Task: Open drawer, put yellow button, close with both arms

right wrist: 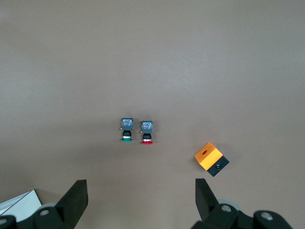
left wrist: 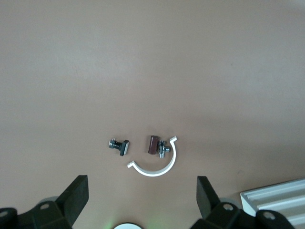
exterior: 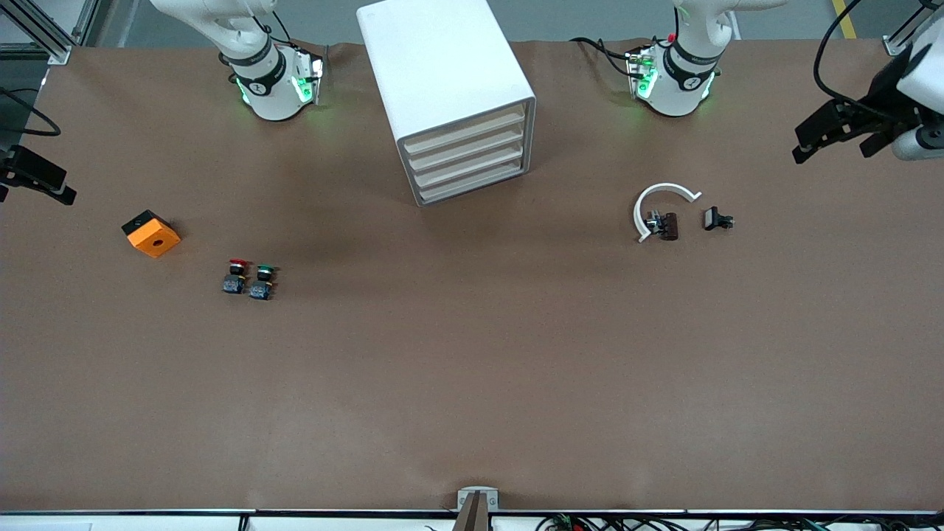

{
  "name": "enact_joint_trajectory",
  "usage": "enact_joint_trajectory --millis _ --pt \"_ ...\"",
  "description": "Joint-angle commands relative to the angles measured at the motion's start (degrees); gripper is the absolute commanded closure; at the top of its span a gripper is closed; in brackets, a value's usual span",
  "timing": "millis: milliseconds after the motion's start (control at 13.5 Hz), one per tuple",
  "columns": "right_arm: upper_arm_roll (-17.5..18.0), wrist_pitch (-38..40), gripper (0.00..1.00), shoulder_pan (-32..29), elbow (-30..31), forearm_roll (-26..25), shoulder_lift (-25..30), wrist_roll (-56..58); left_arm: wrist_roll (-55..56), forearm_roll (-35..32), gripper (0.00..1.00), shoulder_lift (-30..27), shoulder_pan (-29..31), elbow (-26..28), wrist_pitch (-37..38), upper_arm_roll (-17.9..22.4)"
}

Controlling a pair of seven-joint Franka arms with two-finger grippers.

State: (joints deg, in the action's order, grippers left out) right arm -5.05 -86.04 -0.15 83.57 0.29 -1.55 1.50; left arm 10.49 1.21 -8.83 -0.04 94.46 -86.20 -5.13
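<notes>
Green-capped button [exterior: 262,281] sits nearest the camera, just beside the red-capped button [exterior: 235,276]. Up over that right arm's end of the bench [exterior: 472,383] hangs the right gripper [right wrist: 140,187], its fingers [right wrist: 76,195] wide and holding nothing. The left gripper [left wrist: 141,183] hangs over the left arm's end, fingers [left wrist: 206,193] wide too. Under it lie a white curved clip [exterior: 660,200], a brown part [exterior: 670,226] and a small bolt [exterior: 715,219]. An orange box [exterior: 151,233] lies near the buttons. The white drawer cabinet [exterior: 442,81] has all four drawers shut. I cannot tell where the yellow button is.
</notes>
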Motion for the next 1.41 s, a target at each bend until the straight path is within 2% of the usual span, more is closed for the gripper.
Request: enact_joint_trajectory --millis 0,371,1336 --pt "0.3 0.53 0.0 -0.2 -0.25 -0.2 0.41 0.34 -0.73 0.55 0.0 -2.33 -0.57 2.75 -0.73 1.17" --pt "0.3 0.44 0.0 -0.2 -0.25 -0.2 0.41 0.34 -5.2 -1.2 0.0 -1.8 -0.05 2.84 -0.81 1.08" --pt "0.3 0.44 0.0 -0.11 -0.25 -0.2 0.41 0.43 -5.39 -2.53 0.0 -0.84 2.33 0.56 -0.2 1.35"
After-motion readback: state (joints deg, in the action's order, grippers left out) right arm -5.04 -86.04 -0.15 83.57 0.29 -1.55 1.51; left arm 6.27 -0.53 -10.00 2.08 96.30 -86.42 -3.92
